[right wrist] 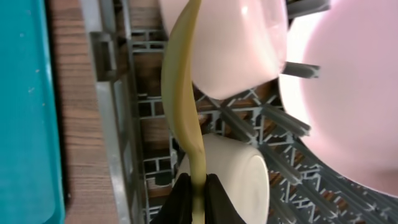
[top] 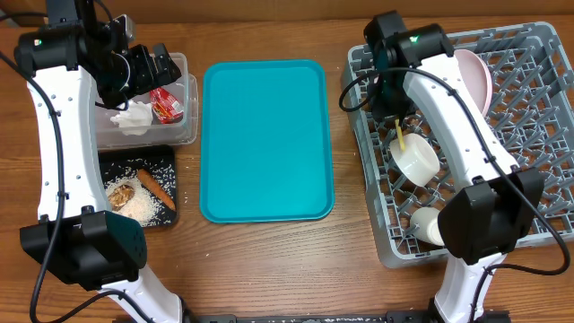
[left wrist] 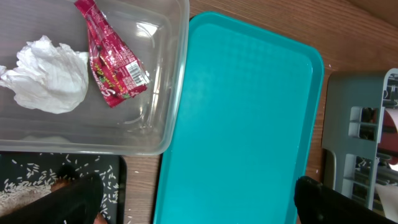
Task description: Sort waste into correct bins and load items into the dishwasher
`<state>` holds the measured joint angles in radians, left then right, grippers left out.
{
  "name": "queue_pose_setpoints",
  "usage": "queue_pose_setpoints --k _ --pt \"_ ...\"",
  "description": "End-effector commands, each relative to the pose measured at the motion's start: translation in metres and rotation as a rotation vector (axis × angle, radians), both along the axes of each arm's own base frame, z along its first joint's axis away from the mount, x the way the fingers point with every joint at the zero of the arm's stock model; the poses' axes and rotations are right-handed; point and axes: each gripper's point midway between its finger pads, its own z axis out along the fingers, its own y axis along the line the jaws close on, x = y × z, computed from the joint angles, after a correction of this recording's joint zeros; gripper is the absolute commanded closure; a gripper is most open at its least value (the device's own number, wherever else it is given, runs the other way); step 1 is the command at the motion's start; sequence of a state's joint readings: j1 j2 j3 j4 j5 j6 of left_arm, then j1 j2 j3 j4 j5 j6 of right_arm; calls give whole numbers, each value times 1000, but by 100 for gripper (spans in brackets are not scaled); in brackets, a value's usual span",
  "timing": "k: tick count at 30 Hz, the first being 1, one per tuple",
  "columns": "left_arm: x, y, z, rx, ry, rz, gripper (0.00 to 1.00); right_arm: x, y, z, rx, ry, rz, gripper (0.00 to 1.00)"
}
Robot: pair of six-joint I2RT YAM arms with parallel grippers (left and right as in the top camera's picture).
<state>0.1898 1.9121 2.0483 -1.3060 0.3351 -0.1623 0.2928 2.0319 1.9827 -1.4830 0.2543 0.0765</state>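
Note:
My right gripper (right wrist: 198, 196) is shut on the pale yellow spoon (right wrist: 181, 93), held over the left side of the grey dish rack (top: 372, 193). The spoon (top: 401, 136) hangs above a white bowl (top: 415, 160). Another bowl or cup (top: 425, 224) lies nearer the front, and the white-pink plate (top: 475, 76) stands on edge at the back. My left gripper (left wrist: 196, 205) is open and empty above the clear tub (top: 184, 135). The tub holds the white napkin (left wrist: 46, 74) and red wrapper (left wrist: 112, 65). The black tray (top: 170, 215) holds rice (top: 143, 206), a brown lump (top: 119, 191) and an orange-brown stick (top: 152, 186).
The large teal tray (top: 265, 139) lies in the middle of the wooden table, between the bins and the rack. In the right wrist view its edge (right wrist: 25, 112) is just left of the rack wall (right wrist: 115, 124).

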Motion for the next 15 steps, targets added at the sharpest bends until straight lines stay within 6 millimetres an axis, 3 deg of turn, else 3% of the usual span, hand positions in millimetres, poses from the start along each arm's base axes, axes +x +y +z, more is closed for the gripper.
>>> queue_pose_setpoints --k 1,10,15 --pt "1 -2 9 11 -26 -5 0 -4 9 -3 25 14 46 96" --pt "1 -2 9 11 -27 -5 0 -5 11 -23 33 32 46 95" --pt "1 -2 9 11 -27 -5 0 -6 14 -23 50 33 47 59"
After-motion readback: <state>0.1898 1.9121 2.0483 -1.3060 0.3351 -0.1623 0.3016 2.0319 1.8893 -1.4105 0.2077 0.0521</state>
